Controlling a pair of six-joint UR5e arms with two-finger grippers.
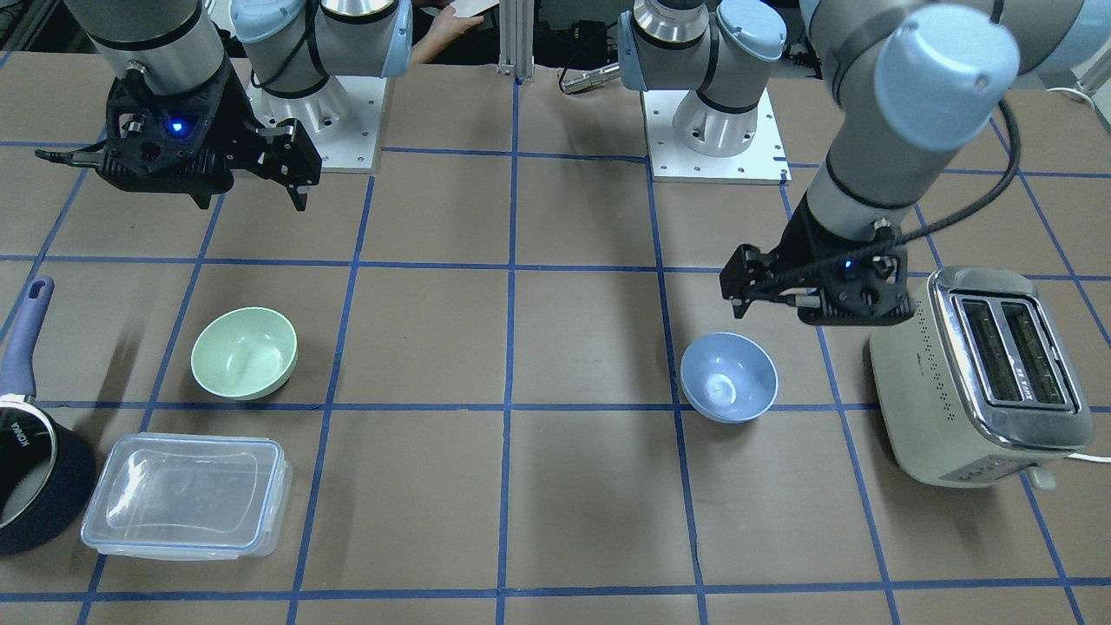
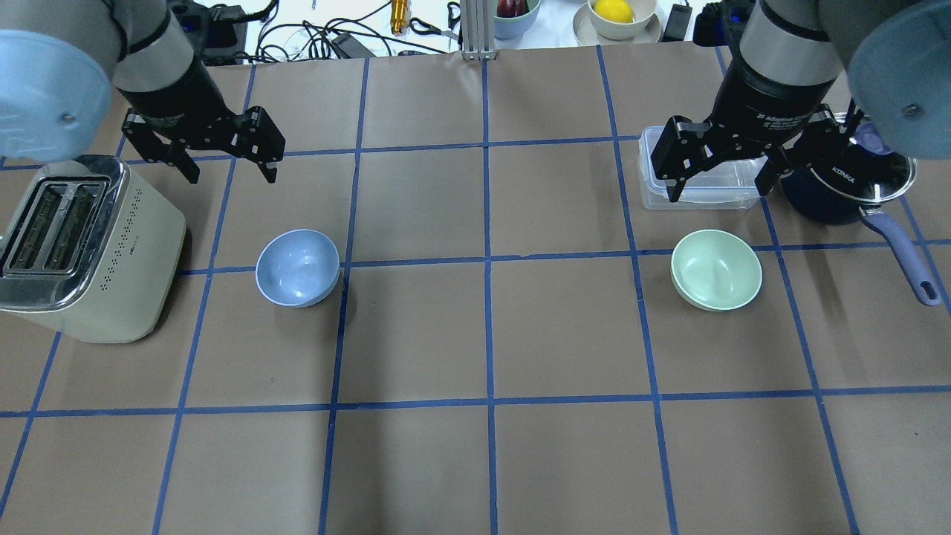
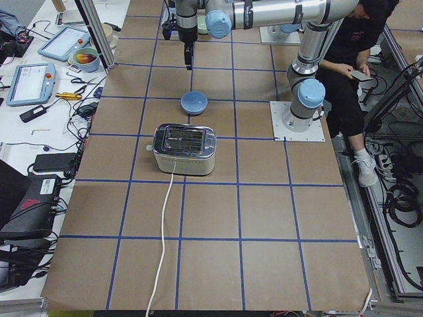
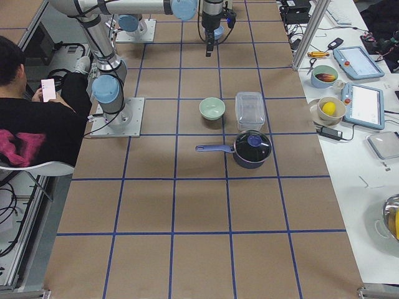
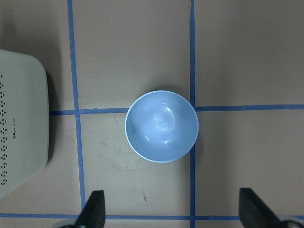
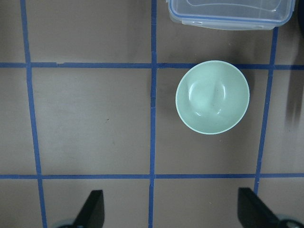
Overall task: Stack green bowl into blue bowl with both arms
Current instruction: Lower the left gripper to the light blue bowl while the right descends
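The green bowl [image 2: 716,269] sits right way up on the bench [image 2: 483,446] on the robot's right side, just beside a clear box with a lid [image 1: 187,495] and near a dark blue pan [image 2: 832,200]. The blue bowl [image 2: 298,267] sits right way up on the robot's left side, near a cream toaster [image 2: 82,253] and well apart from the green bowl, with nothing inside either bowl. The left hand [image 2: 232,174] hangs in the air above the blue bowl and the right hand [image 2: 719,195] above the green bowl, both with fingers spread apart and holding nothing.
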